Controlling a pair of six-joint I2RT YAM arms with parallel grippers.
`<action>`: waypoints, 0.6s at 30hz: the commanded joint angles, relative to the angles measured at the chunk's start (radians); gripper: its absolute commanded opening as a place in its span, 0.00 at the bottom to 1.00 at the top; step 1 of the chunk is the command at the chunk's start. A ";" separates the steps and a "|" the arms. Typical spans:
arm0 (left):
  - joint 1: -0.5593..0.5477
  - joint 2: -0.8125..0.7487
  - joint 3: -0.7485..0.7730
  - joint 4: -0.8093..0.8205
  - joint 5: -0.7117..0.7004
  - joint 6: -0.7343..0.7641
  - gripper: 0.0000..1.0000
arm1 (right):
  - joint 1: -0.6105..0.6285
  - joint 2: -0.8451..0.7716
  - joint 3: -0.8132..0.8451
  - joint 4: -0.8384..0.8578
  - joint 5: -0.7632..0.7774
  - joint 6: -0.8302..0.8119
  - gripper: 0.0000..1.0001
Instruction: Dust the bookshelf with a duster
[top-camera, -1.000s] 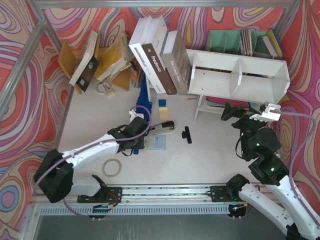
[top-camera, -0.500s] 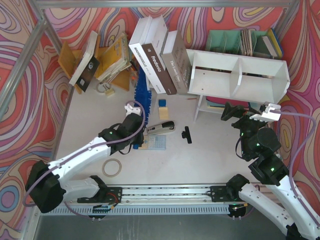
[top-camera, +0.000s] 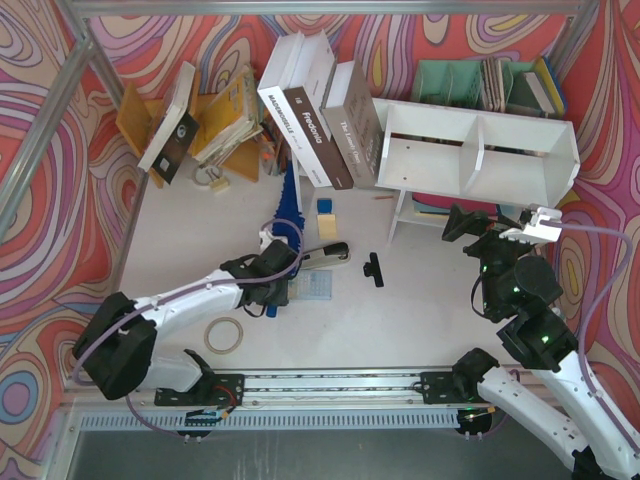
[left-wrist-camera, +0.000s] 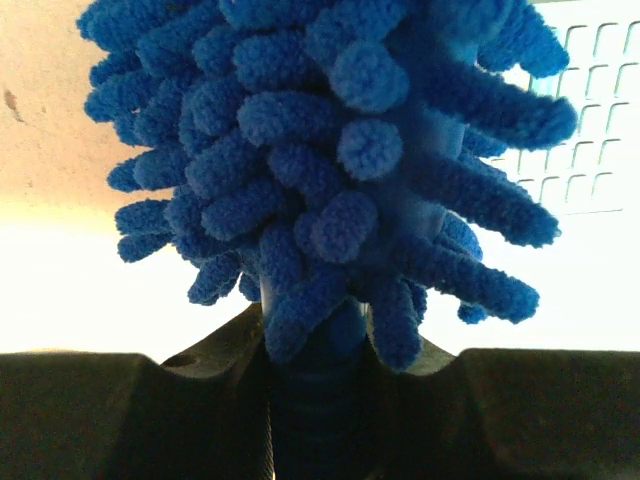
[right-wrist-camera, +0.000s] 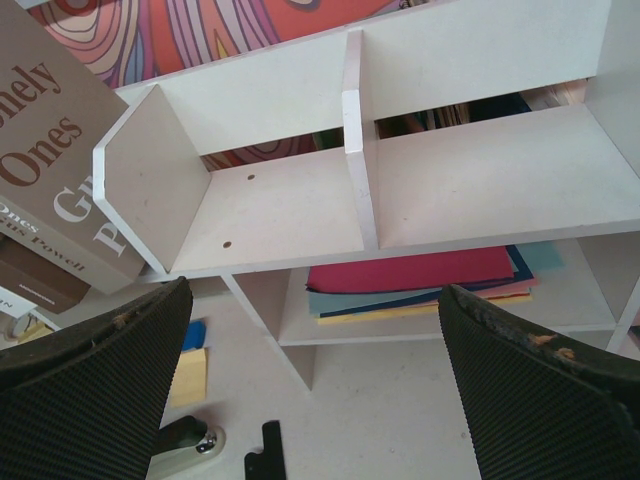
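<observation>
My left pincer (top-camera: 273, 268) is clamped on the handle of the duster (top-camera: 289, 203), held against the left side of the bookshelf (top-camera: 440, 165), my right pincer (right-wrist-camera: 315, 372) gapes empty facing it; the dusting is under way, so next I keep stroking the duster back and forth along that left side.

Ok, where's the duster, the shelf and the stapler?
duster (left-wrist-camera: 340, 170), left wrist view, on its fluffy head.
shelf (right-wrist-camera: 352, 120), right wrist view, on its centre divider.
stapler (top-camera: 322, 257), top view, on its middle.
</observation>
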 joint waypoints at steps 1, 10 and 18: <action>-0.007 -0.085 0.021 0.020 -0.062 0.014 0.00 | -0.004 -0.014 0.000 -0.002 0.011 0.000 0.99; -0.007 -0.308 0.044 0.019 -0.077 0.005 0.00 | -0.004 -0.014 -0.002 -0.004 0.007 0.008 0.99; -0.007 -0.172 0.032 0.028 0.039 -0.039 0.00 | -0.004 -0.012 0.001 -0.009 0.008 0.006 0.99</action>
